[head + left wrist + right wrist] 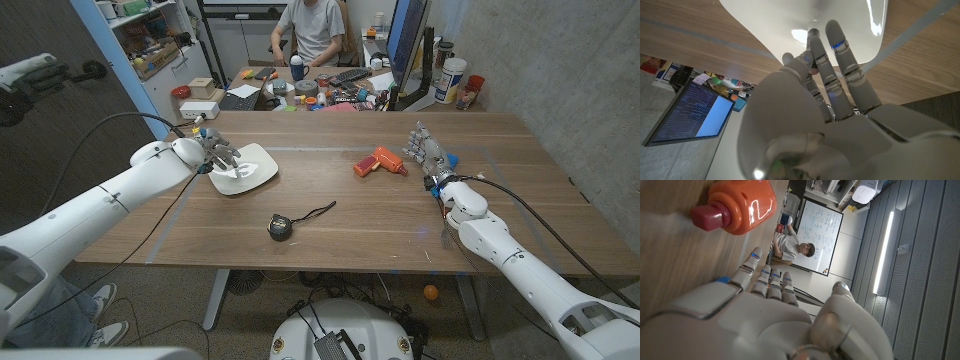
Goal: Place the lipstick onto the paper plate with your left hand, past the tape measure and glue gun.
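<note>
Left hand [218, 155] over white glossy paper plate [255, 170] | orange glue gun [380, 162]

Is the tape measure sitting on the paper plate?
No: in the head view the tape measure lies on bare table, apart from the paper plate.

paper plate [250, 170] left, glue gun [380, 162] right, tape measure [280, 227] nearer, between

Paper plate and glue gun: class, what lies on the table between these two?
In the head view, only bare wood lies between the paper plate and the orange glue gun. The tape measure sits nearer the robot, off that line.
</note>
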You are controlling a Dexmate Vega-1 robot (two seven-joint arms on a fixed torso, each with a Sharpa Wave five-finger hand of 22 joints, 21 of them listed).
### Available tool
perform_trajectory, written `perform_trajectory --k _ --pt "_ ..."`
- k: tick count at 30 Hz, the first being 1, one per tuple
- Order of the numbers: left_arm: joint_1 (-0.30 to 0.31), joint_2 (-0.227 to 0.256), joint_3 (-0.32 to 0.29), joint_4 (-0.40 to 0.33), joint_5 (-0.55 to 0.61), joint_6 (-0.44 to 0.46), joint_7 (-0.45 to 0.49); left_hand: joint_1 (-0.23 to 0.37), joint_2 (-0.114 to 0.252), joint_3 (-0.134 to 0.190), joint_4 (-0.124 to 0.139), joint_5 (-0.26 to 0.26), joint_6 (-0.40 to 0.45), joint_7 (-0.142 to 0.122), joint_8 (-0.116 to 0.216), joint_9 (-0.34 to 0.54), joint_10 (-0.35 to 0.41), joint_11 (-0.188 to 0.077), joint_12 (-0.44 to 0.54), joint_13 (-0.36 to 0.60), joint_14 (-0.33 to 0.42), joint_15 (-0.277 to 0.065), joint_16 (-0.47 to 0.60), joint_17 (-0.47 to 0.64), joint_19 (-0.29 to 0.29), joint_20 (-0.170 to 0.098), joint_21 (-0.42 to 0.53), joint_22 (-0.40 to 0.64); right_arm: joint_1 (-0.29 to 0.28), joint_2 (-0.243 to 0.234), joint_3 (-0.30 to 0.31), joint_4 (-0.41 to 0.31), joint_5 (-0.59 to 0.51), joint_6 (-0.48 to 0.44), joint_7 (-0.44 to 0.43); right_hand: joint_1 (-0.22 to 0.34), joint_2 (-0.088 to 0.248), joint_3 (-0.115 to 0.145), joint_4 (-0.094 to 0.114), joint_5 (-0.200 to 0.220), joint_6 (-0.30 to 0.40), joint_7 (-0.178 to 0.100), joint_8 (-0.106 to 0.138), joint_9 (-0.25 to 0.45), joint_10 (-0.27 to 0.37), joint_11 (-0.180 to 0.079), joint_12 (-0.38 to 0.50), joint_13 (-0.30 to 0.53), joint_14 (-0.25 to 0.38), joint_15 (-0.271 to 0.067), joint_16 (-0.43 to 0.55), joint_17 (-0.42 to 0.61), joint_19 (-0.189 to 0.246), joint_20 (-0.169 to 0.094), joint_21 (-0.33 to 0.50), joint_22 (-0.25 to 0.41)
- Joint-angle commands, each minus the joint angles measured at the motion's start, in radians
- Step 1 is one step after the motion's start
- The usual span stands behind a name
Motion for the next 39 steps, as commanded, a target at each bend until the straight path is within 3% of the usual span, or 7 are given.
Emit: perform_trajectory --k 1,9,15,20,22,29,39 --pt "-0.001 -0.005 0.008 0.038 -0.023 -0.017 -0.008 -0.022 -0.003 -0.008 0.000 0.010 -0.118 0.015 -0.038 0.002 0.003 0.008 -0.046 -0.017 -0.057 0.021 -0.026 0.003 -0.025 0.020 -0.001 0.000 -0.003 -0.009 0.004 -0.018 -0.007 -0.004 -0.008 -0.002 -0.002 -0.003 0.000 0.005 0.005 0.002 0.004 0.004 0.005 -0.001 0.000 0.003 0.007 -0.001 0.007 0.002 0.006 0.000 0.002 0.003" --pt "0.010 0.014 0.002 0.031 -0.045 -0.023 -0.029 -0.104 -0.024 -0.045 0.021 0.009 -0.268 0.002 -0.117 -0.009 -0.099 0.032 -0.115 -0.035 -0.132 0.066 -0.056 0.010 -0.054 0.055 -0.010 -0.001 -0.004 -0.013 0.003 -0.024 -0.007 -0.011 -0.007 -0.002 -0.002 -0.004 -0.001 0.005 0.004 0.003 0.004 0.004 0.007 -0.001 0.001 0.003 0.009 0.000 0.008 0.002 0.008 0.001 0.003 0.003" --pt "0.019 0.027 -0.006 0.022 -0.061 -0.029 -0.037 -0.143 -0.034 -0.061 0.027 0.009 -0.319 0.010 -0.149 -0.015 -0.143 0.051 -0.143 -0.047 -0.170 0.100 -0.075 0.010 -0.082 0.076 -0.024 -0.002 -0.006 -0.016 0.004 -0.029 -0.007 -0.014 -0.008 -0.002 -0.002 -0.004 -0.001 0.006 0.004 0.002 0.004 0.004 0.009 -0.003 0.001 0.003 0.011 0.002 0.008 0.002 0.009 0.002 0.003 0.003" --pt "0.033 0.041 -0.017 0.006 -0.075 -0.043 -0.041 -0.179 -0.034 -0.074 0.030 0.010 -0.380 0.023 -0.186 -0.024 -0.195 0.072 -0.174 -0.058 -0.234 0.136 -0.103 0.013 -0.139 0.115 -0.053 -0.002 -0.007 -0.017 0.005 -0.029 -0.006 -0.012 -0.005 -0.003 -0.001 -0.005 -0.001 0.006 0.004 0.002 0.004 0.004 0.009 -0.003 0.001 0.003 0.014 0.003 0.009 0.002 0.009 0.003 0.003 0.003" --pt "0.039 0.048 -0.021 -0.004 -0.077 -0.045 -0.039 -0.207 -0.044 -0.090 0.030 0.009 -0.435 0.033 -0.213 -0.031 -0.230 0.085 -0.190 -0.059 -0.300 0.170 -0.129 0.012 -0.193 0.133 -0.082 -0.002 -0.008 -0.017 0.005 -0.032 -0.005 -0.013 -0.005 -0.003 -0.001 -0.005 -0.001 0.006 0.004 0.001 0.004 0.004 0.009 -0.003 0.001 0.003 0.015 0.003 0.009 0.002 0.009 0.003 0.003 0.003" --pt "0.109 0.071 -0.105 -0.065 -0.127 -0.092 0.011 -0.239 -0.039 -0.102 0.033 0.006 -0.472 0.047 -0.226 -0.039 -0.282 0.096 -0.209 -0.058 -0.381 0.206 -0.154 0.011 -0.255 0.138 -0.121 -0.002 -0.014 -0.020 0.006 -0.048 -0.007 -0.015 -0.012 -0.003 -0.001 -0.005 -0.001 0.006 0.005 -0.002 0.004 0.004 0.009 -0.004 0.001 0.003 0.015 0.002 0.009 0.002 0.010 0.004 0.003 0.003" --pt "0.266 0.085 -0.285 -0.147 -0.237 -0.272 0.090 -0.311 0.005 -0.107 0.071 0.005 -0.427 0.064 -0.209 -0.044 -0.231 0.109 -0.187 -0.054 -0.359 0.197 -0.138 0.009 -0.278 0.138 -0.145 0.000 -0.015 -0.023 0.007 -0.075 -0.017 -0.012 -0.022 -0.003 -0.001 -0.006 -0.002 0.006 0.005 -0.002 0.005 0.004 0.009 -0.004 0.001 0.003 0.017 0.003 0.010 0.002 0.010 0.005 0.002 0.003"
